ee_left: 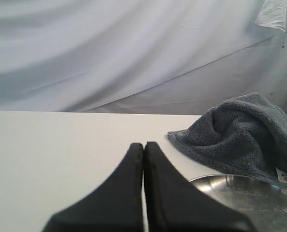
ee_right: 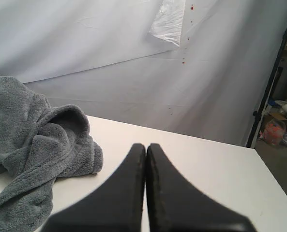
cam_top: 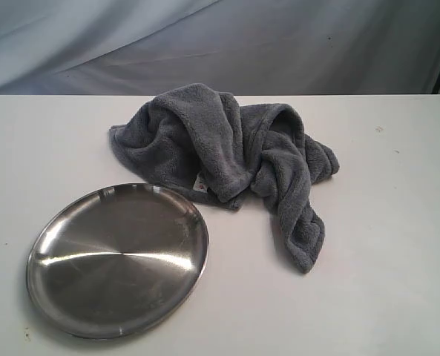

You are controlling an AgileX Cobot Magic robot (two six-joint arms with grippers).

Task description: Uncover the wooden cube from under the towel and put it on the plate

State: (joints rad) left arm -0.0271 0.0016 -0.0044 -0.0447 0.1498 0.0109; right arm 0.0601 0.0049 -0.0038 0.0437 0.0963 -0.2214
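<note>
Grey plush, the towel (cam_top: 227, 159) lies bunched in a heap at the far middle of the white surface (cam_top: 383, 282), with one tail trailing toward the near right. Its white tag (cam_top: 202, 184) shows at the near edge, just beside the shiny steel plate (cam_top: 116, 259) at the near left. The wooden cube cannot be seen in any view. The left fingers (ee_left: 124, 193) and right fingers (ee_right: 124, 193) are pressed together, holding nothing.
</note>
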